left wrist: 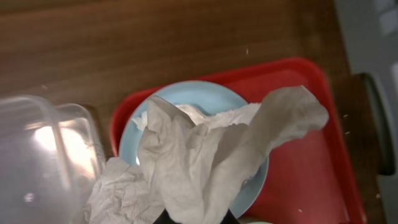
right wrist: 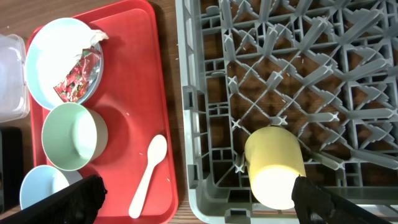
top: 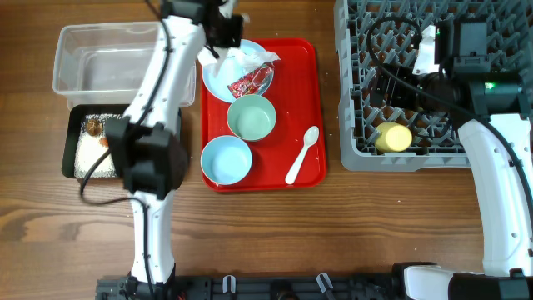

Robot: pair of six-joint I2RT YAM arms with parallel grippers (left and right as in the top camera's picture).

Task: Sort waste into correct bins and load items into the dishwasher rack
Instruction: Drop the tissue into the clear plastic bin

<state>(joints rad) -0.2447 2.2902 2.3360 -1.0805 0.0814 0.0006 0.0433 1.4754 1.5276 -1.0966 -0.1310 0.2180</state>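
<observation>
My left gripper is shut on the crumpled white napkin and holds it above the light blue plate. In the left wrist view the napkin hangs from the jaws over the plate. The red-and-silver wrapper lies on the plate. The pale green bowl, blue bowl and white spoon sit on the red tray. My right gripper is open above the grey rack, where the yellow cup lies.
The clear tub stands at the far left. In front of it, the black tray holds rice, a carrot piece and a brown lump. My left arm crosses over both bins.
</observation>
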